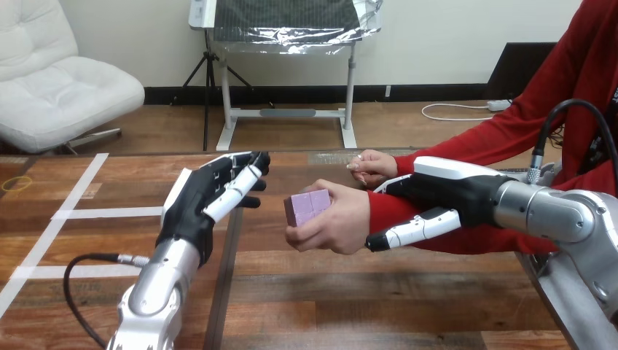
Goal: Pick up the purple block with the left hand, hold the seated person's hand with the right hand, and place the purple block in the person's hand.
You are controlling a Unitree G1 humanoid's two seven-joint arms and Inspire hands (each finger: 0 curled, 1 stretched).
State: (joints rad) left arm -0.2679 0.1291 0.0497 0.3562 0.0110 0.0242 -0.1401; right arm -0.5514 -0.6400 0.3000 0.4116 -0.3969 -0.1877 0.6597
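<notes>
The left forearm (157,284) rises from 7 o'clock to the left hand (208,200), its fingers straight, spread and holding nothing. At its 3 o'clock, the purple block (309,206) rests in the person's hand (331,227). The right hand (437,195) is open at the person's wrist (380,211), thumb underneath.

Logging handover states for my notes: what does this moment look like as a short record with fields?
block: purple, in the person's hand, whose fingers curl round it
left hand: open, raised left of the block, apart from it
right hand: open at the person's wrist, thumb below
stage: block seems delivered; left hand holds nothing
</notes>
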